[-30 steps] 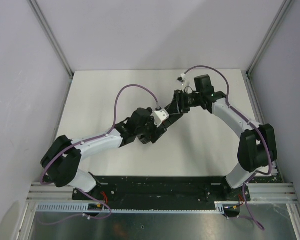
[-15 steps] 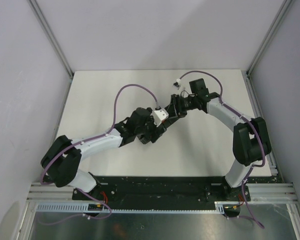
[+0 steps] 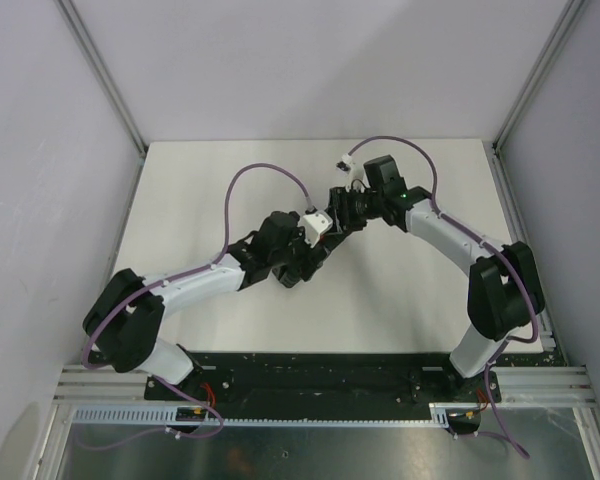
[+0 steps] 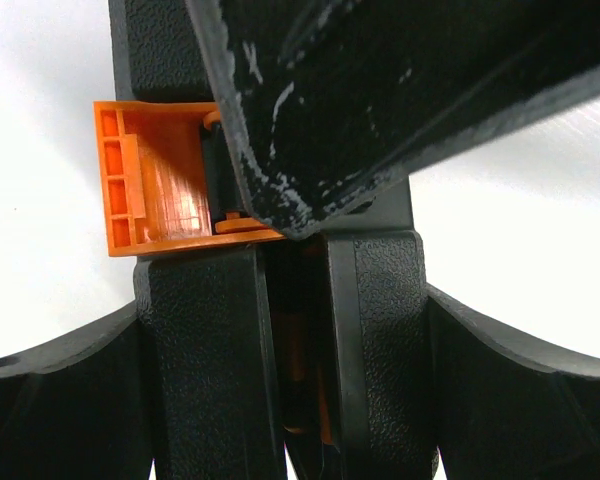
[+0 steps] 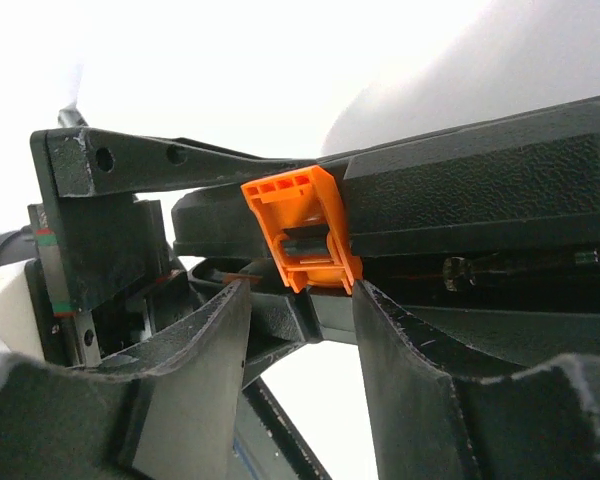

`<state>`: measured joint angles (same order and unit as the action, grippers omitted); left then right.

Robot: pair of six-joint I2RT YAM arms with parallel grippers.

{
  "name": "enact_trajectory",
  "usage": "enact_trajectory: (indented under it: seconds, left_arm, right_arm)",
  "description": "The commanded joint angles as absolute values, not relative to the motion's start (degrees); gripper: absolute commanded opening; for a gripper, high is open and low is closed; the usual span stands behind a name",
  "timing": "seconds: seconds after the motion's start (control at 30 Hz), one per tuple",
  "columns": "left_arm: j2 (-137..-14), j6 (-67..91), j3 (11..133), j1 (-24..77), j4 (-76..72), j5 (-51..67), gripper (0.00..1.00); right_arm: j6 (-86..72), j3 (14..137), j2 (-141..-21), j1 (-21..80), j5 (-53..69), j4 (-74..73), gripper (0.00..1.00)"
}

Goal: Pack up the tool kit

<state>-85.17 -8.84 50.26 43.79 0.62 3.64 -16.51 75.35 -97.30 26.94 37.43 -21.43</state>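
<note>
While the left arm [image 3: 190, 285] stretches low from its base toward the middle of the surface [image 3: 200, 190], its left claw [image 4: 285, 300] is clenched on the tool kit case [image 4: 195, 360]. One finger [image 4: 70, 390] lies against each outer face, so the black case stands on edge straight between them, with its seam toward the wrist camera. The two halves are not fully together: a narrow gap runs up between them, with orange showing inside. Just past the fingertips, on the side of the left half, the orange latch [image 4: 155, 185] sticks out sideways with its ribbed face showing. Beyond the latch, a scratched black finger [image 4: 380, 90] of the other claw slants in from the upper right, and its tip overlaps the latch's edge.

The right arm [image 3: 450, 235] arches up from its base and bends back leftward, so the right claw [image 5: 300, 290] meets the left one over mid-surface. Its jaws stand apart, released. The latch sits at the gap between the tips and just beyond it. In the right wrist view, the finger on the right touches the latch's lower corner, and the one on the left stops a little short of it. Past the latch, the case's edge runs off to the right of this claw. From above, the case is mostly hidden under the two wrists.
</note>
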Motion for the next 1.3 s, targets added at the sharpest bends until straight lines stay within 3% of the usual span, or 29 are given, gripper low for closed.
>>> enact_trajectory:
  seconds: [0.0,0.43,0.73,0.93,1.27]
  left_arm:
    - [-87.82,-10.67,48.84,45.64,6.6,10.24,0.72]
    - [-88.09,-11.03,48.83,45.7,6.62,9.89,0.74]
    - [-88.15,-11.75,48.91,45.65,6.6,9.33,0.73]
    - [-88.31,-12.02,48.63,45.66,6.6,8.6,0.73]
    - [-88.18,-12.17,48.36,45.66,6.59,7.23,0.72]
  right_arm:
    - [-13.92,74.09,-100.44,28.23,17.7,-18.65,0.53]
    - [-11.39,74.11,-102.23,30.07,17.89,-15.4,0.54]
    - [-17.32,74.15,-104.41,26.89,46.02,-12.34,0.5]
    - [-27.48,73.23,-103.46,24.19,67.58,1.17,0.5]
    - [-45.47,69.05,-106.25,22.17,69.53,21.54,0.49]
